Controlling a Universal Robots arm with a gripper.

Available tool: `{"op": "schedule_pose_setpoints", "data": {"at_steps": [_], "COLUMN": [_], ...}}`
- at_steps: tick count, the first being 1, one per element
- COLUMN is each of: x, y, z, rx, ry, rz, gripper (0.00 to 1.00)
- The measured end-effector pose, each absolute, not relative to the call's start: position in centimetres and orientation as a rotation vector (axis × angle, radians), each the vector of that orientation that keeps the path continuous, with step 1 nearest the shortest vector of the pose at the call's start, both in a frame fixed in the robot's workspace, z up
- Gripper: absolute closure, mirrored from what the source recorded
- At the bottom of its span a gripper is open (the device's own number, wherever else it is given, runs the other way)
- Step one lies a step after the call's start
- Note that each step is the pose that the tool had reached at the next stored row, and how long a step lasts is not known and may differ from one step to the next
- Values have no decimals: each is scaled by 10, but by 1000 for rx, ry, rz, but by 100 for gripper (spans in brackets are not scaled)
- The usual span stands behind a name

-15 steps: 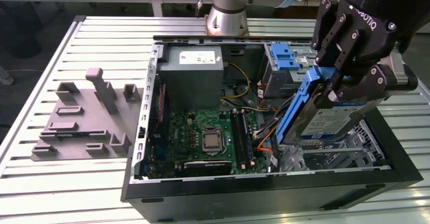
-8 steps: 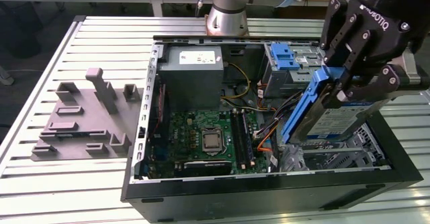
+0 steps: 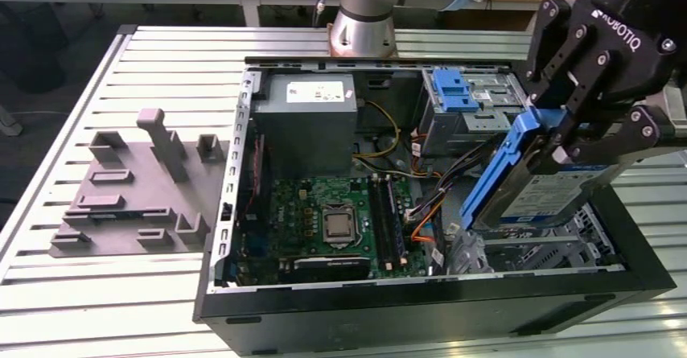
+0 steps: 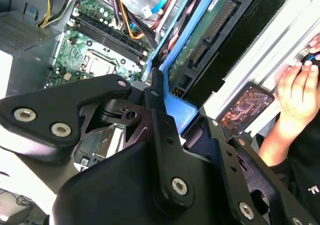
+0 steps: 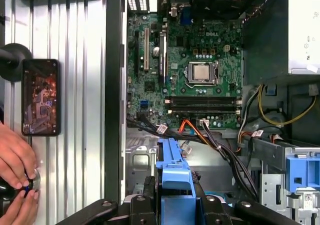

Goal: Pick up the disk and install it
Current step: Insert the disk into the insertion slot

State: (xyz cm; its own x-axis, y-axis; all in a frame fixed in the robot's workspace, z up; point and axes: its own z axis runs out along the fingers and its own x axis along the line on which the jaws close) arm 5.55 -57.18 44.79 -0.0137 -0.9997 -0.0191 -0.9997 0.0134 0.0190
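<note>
On the exterior view's left, a grey moulded fixture block (image 3: 129,189) lies on the slatted aluminium table (image 3: 96,310), well apart from the work and no hazard. Next comes the open black tower computer case (image 3: 429,314), with its green motherboard (image 3: 333,213) and, above it, the large grey metal box with a white sticker (image 3: 311,121). Further right, a bundle of black and orange cables (image 3: 429,205) crosses the floor of the case below the narrow blue ribbed latch (image 3: 456,88). At the exterior view's right, the black gripper (image 3: 564,145) is clamped shut on the upper end of the disk (image 3: 532,189), a flat silver-grey drive with a blue-and-white label in a blue plastic frame. The disk hangs steeply tilted, its lower end down inside the case beside the cables and apparently not yet seated. The main risk, as I judge it, is that this lower edge snags or pinches the cables. Held by one end only, the disk could also pivot in the grip and jam crooked against the metal cage. In the first wrist view, a person's hand (image 5: 15,167) and a dark phone (image 5: 41,97) rest on the table just outside the case wall, where a wide swing of the arm could strike them.
</note>
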Motion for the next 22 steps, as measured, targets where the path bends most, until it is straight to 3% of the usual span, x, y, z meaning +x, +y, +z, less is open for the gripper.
{"op": "schedule_pose_setpoints", "data": {"at_steps": [22], "x": [66], "y": [-574], "z": [446], "rx": [-2206], "ry": [2236], "rz": [42], "gripper": [64]}}
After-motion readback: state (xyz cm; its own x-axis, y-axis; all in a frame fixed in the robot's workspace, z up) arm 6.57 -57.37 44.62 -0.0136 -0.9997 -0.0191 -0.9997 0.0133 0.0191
